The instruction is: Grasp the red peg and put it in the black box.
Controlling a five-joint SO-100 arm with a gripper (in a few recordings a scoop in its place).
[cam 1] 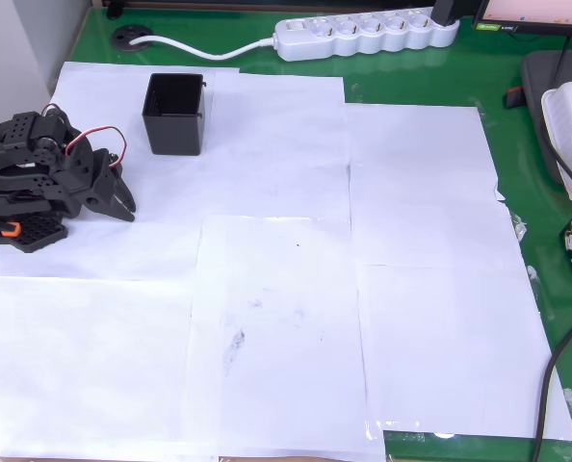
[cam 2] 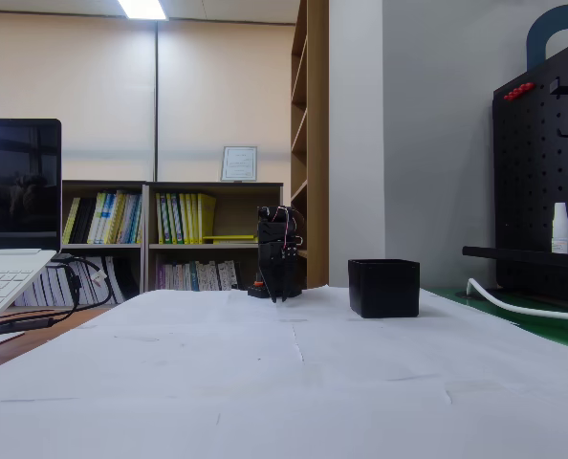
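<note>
Arm folded at left edge of overhead view, gripper [cam 1: 122,204] resting low over white paper [cam 1: 286,289]; jaws looked nearly together, holding nothing.

Red peg: could not find it on paper in either view, maybe too small to see.

Step in hand, by judgement: locate peg first, then open jaws only little, descend straight, pinch at fingertips because peg would roll easily.

Black box [cam 1: 175,114] stood upright just beside gripper, apart; visible inside looked empty.
</note>
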